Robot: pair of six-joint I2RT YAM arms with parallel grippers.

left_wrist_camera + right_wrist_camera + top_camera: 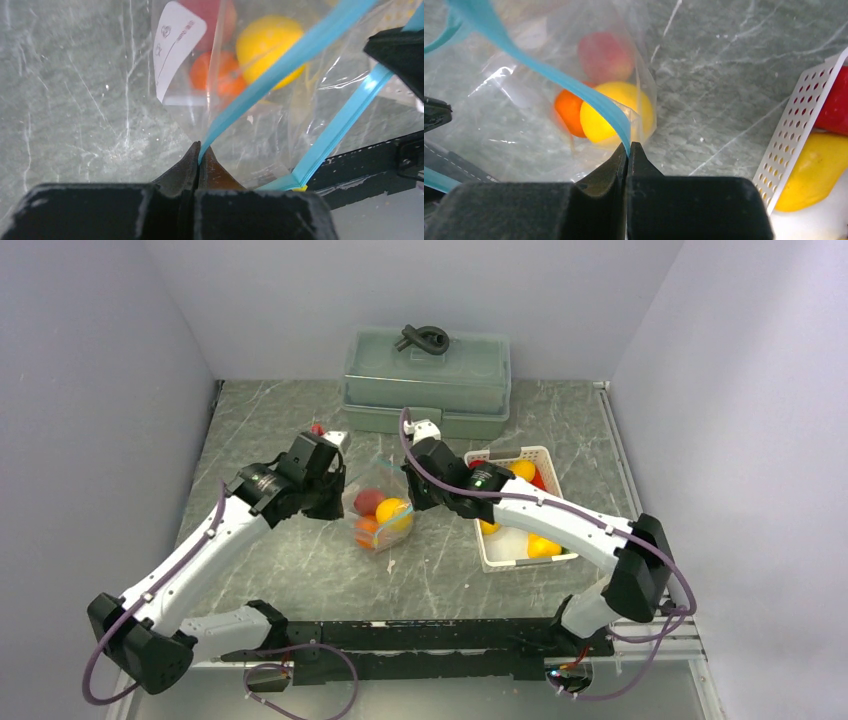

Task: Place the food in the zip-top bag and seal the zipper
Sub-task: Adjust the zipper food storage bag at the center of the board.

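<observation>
Zipper (280,65) pinched by left hand (199,150) and right hand (628,150), food (644,105) inside zip-top bag (514,115)

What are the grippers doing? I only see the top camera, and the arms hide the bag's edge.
Observer: The left gripper is shut on the zipper, pinching the blue strip between its tips.
Operator: And the right one?
Observer: The right gripper is shut on the blue strip too, right at its tips.
Operator: Is the bag zipped?
Observer: No. In the left wrist view, the two blue sides of the zip-top bag stand apart.
</observation>
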